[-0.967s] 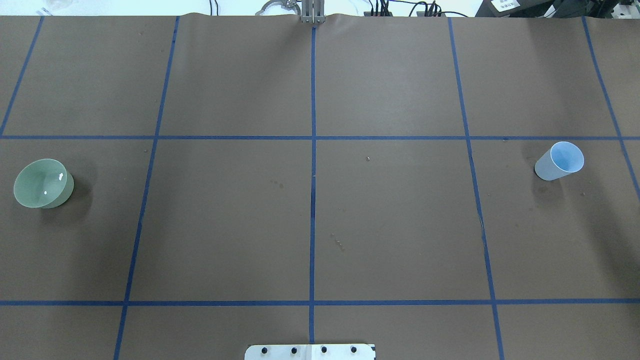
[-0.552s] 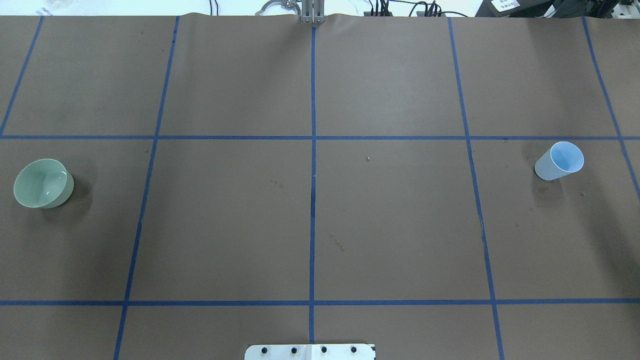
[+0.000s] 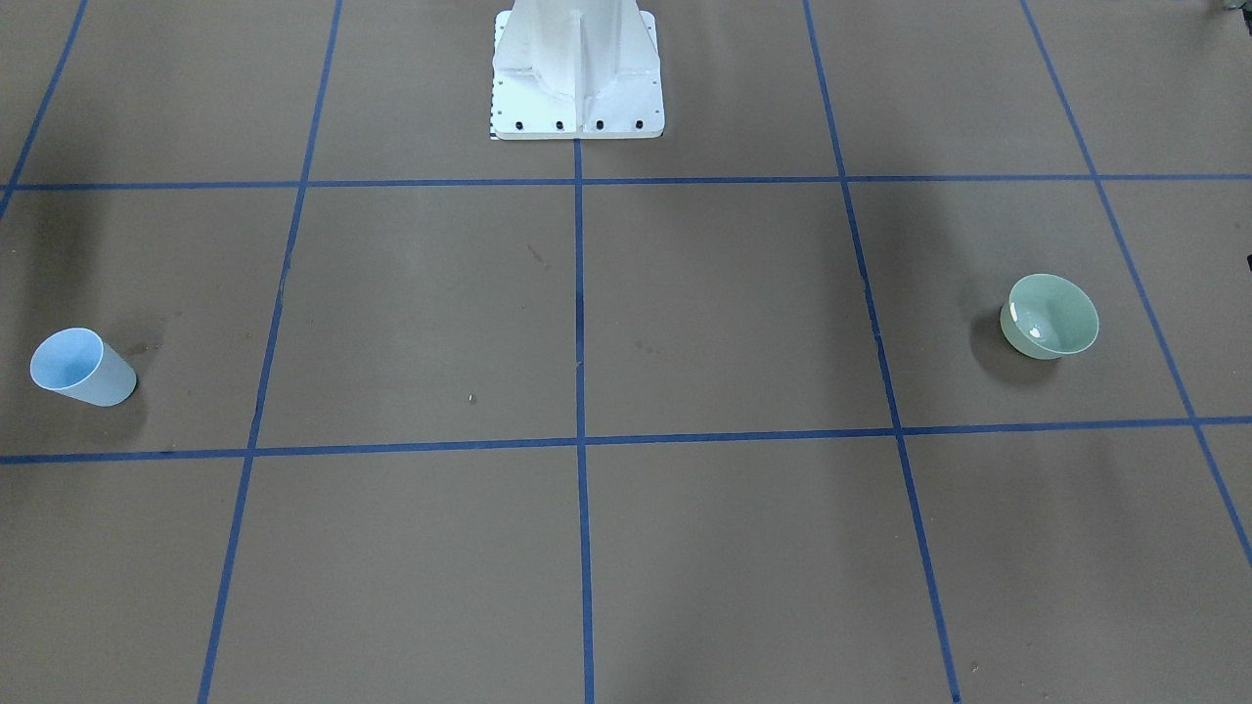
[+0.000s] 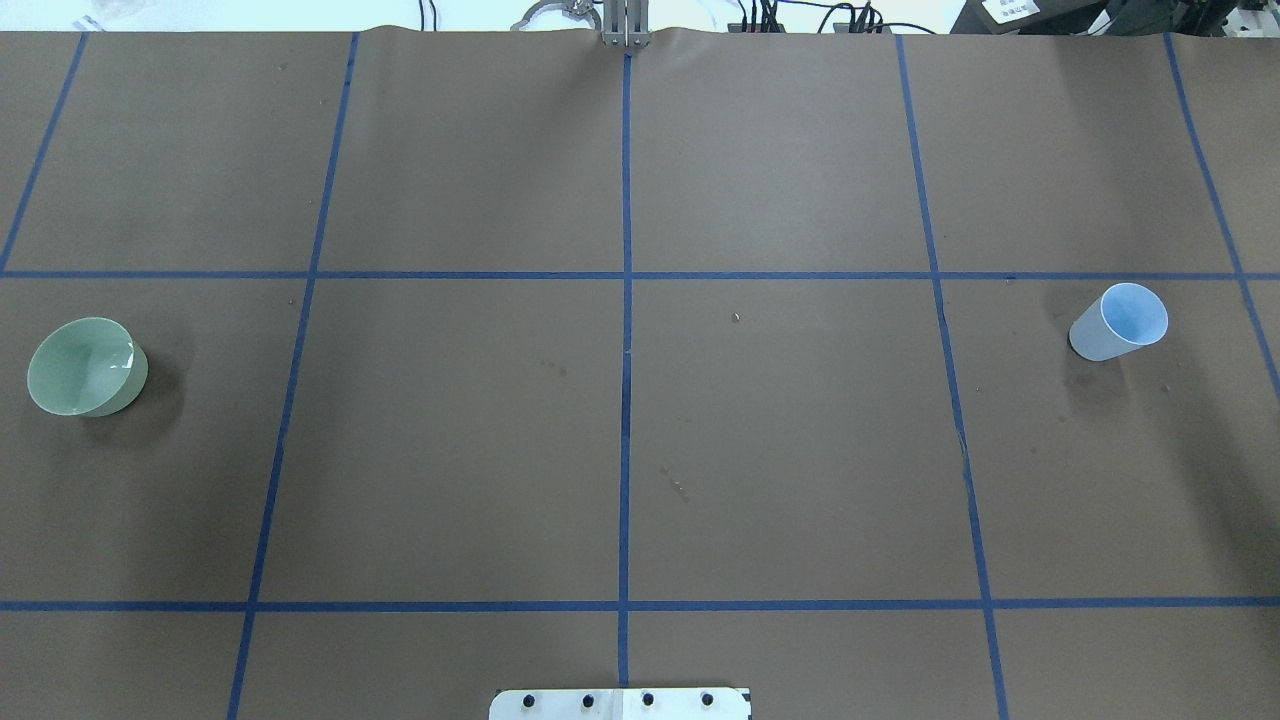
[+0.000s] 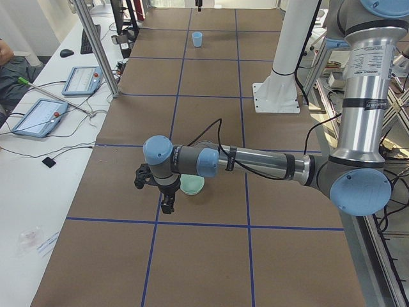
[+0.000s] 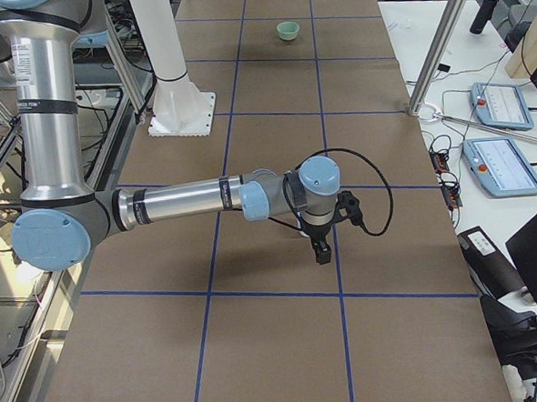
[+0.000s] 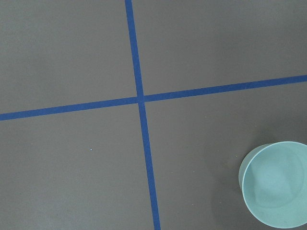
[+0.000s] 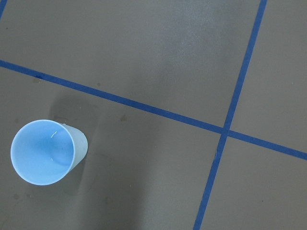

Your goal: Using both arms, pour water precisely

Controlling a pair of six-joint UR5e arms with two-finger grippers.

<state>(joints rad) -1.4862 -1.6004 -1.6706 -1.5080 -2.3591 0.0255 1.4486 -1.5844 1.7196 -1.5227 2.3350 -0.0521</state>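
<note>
A pale green bowl [image 4: 85, 366] stands at the table's left and shows in the front view [image 3: 1051, 315] and the left wrist view [image 7: 278, 187]. Water shows in it only as a faint white glint [image 4: 128, 352]. A light blue cup [image 4: 1120, 322] stands at the right and shows in the right wrist view [image 8: 45, 152]. My left arm [image 5: 255, 163] reaches over the bowl [image 5: 192, 185], with the left gripper [image 5: 167, 204] just beside it. My right gripper [image 6: 320, 251] hangs low on the right arm [image 6: 186, 201]. I cannot tell whether either gripper is open or shut.
The white bolted pedestal [image 3: 577, 68] stands at the robot's edge, middle of the table. Blue tape lines [image 4: 626, 400] grid the brown cover. Tablets and cables lie on side benches [image 5: 38, 115] [image 6: 499, 164] beyond the table's ends.
The bright white glints on the water in the green bowl have faded to a thin glint at the rim. Bowl and cup have not moved.
</note>
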